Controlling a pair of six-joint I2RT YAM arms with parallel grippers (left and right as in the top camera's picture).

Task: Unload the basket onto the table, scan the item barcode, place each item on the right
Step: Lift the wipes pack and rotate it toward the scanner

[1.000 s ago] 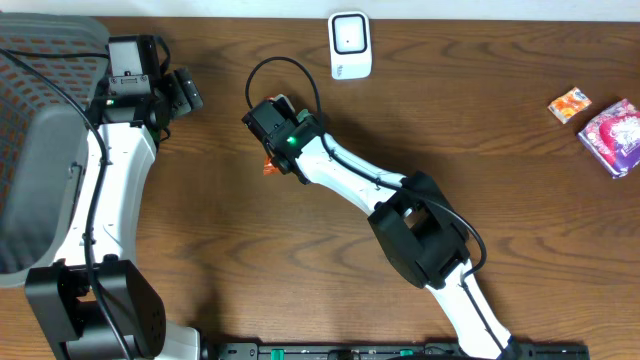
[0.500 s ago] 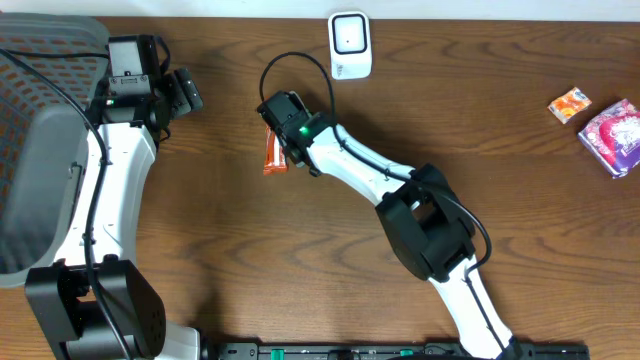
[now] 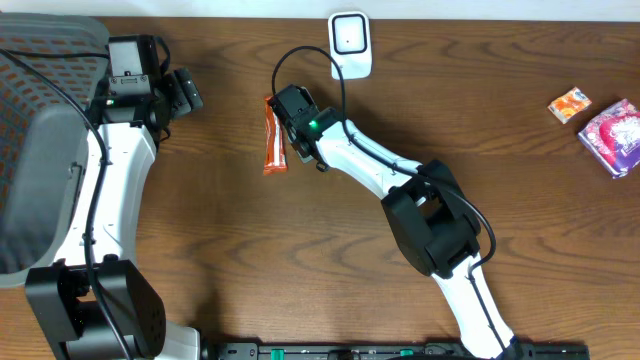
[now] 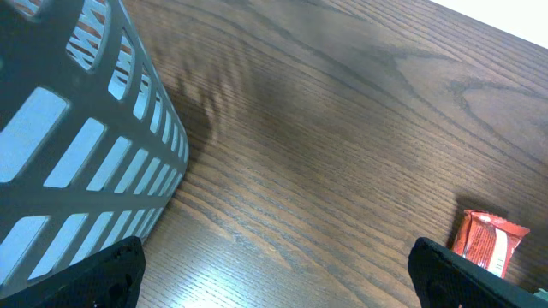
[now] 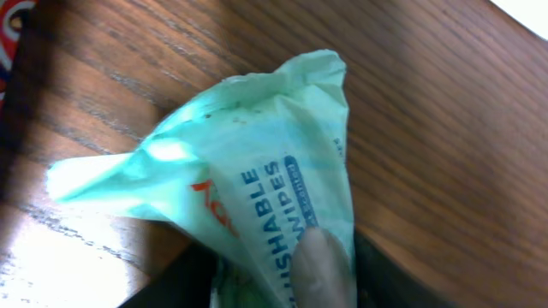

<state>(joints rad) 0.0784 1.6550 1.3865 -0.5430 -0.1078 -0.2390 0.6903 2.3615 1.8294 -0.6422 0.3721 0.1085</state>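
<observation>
Fingers of right gripper [image 5: 282, 278]: clamped on wipes packet [image 5: 257, 162]
Fingers of left gripper [image 4: 274, 274]: spread wide, nothing held
Packet look: pale green, crumpled, blue "FLUSHABLE WIPES" lettering, 1 end pinched

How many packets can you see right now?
4: green wipes packet in the right gripper, orange bar beside it, small orange packet and purple packet near the table's right edge. Others may be hidden.

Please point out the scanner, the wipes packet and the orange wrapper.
scanner [image 3: 350, 45]: overhead view, its white face.
wipes packet [image 5: 265, 171]: right wrist view, its printed front.
orange wrapper [image 3: 273, 145]: overhead view, its middle.
</observation>
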